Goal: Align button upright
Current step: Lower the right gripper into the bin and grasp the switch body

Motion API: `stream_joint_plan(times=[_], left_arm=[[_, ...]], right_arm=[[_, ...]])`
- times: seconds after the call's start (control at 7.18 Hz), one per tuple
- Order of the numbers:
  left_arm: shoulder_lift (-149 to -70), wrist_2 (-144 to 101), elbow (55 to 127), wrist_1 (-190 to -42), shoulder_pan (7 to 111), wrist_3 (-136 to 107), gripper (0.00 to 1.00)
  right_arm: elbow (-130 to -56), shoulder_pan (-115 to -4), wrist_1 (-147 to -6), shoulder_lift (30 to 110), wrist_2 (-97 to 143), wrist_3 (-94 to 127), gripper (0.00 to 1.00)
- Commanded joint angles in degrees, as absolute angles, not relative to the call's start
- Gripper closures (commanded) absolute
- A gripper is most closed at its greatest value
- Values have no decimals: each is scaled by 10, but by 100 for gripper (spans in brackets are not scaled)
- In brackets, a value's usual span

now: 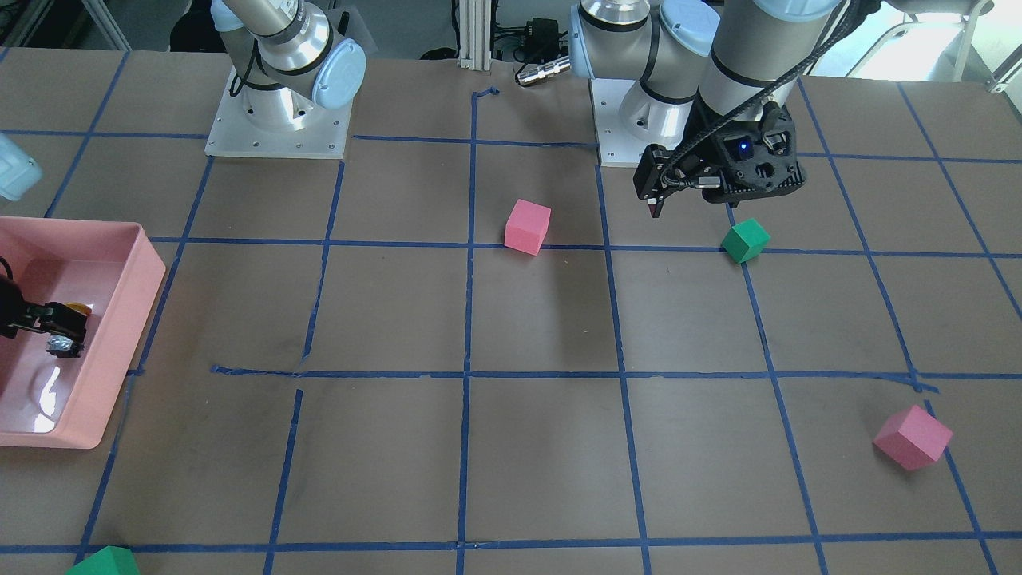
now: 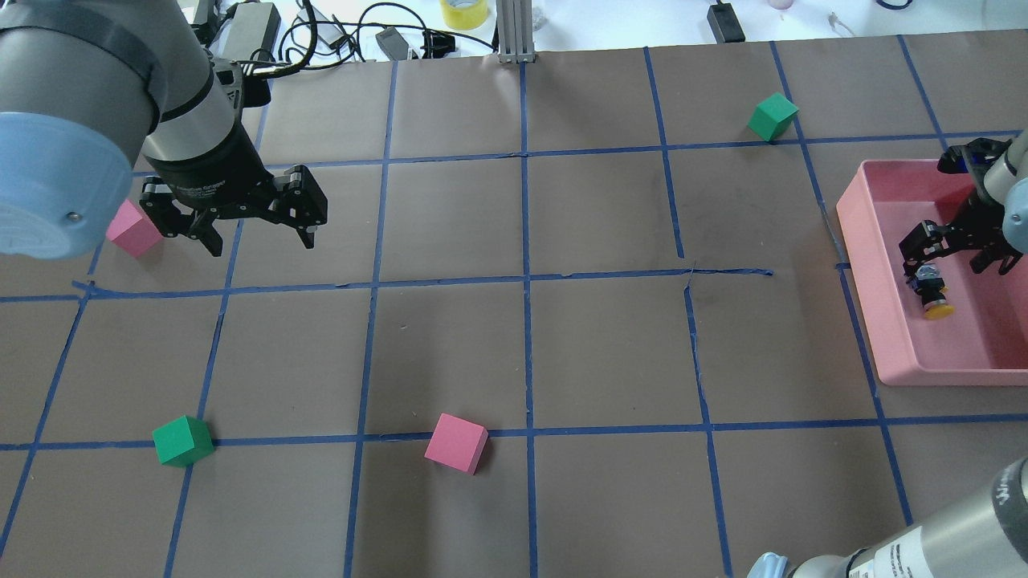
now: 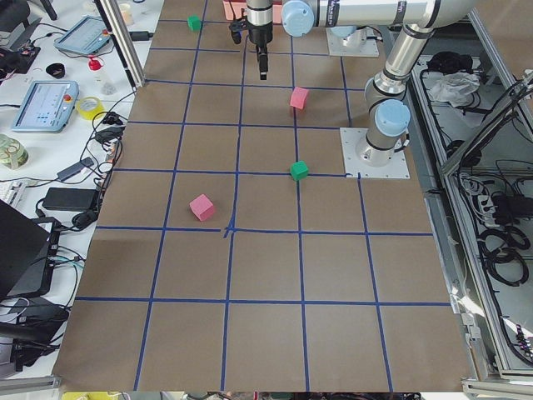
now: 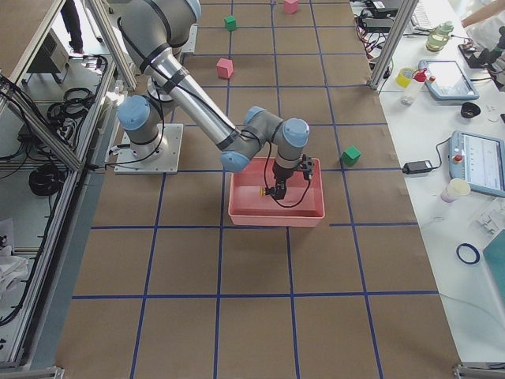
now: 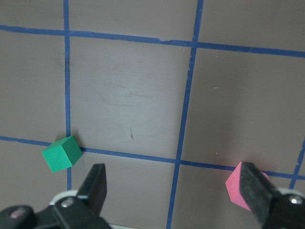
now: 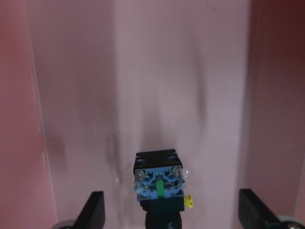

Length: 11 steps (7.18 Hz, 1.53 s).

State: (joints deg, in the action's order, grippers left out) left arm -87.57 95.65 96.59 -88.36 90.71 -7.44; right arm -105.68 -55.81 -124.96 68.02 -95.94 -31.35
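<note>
Brown table [image 2: 450, 345] with blue tape grid [image 2: 526, 281], cluttered white bench [image 3: 42, 158] alongside.

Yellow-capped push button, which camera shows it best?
Overhead exterior: the yellow-capped push button lies sideways in the pink tray, cap and body clear. Right wrist shows mostly its base; front-facing partly hides it; exterior right, a speck.

button [image 2: 932, 291] in tray [image 2: 863, 281] | tray on table's [image 2: 562, 361] right | right hand [image 2: 952, 258] above

Silver-grey arms [image 1: 738, 56] — pale-blue caps [image 1: 339, 73], black jaws
</note>
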Motion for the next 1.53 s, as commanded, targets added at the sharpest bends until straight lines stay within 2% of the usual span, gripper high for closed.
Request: stream_joint_plan(times=[0.0,0.7,0.84,1.39], left_arm=[[-875,956,966,-883,906,-74,0],[-873,940,960,-883,897,-58,0],[-871,940,955,-884,886,-43,0],[-858,907,943,-903,861,-26,0]], right_arm=[[-1063,-557,-1250,679,-959,-315,0],[-1063,-556,-1250,678,-959,-317,0],[-1063,-556,-1267,677,-957,-318,6],[-1063,-556,-1276,671,-937,-318,5]])
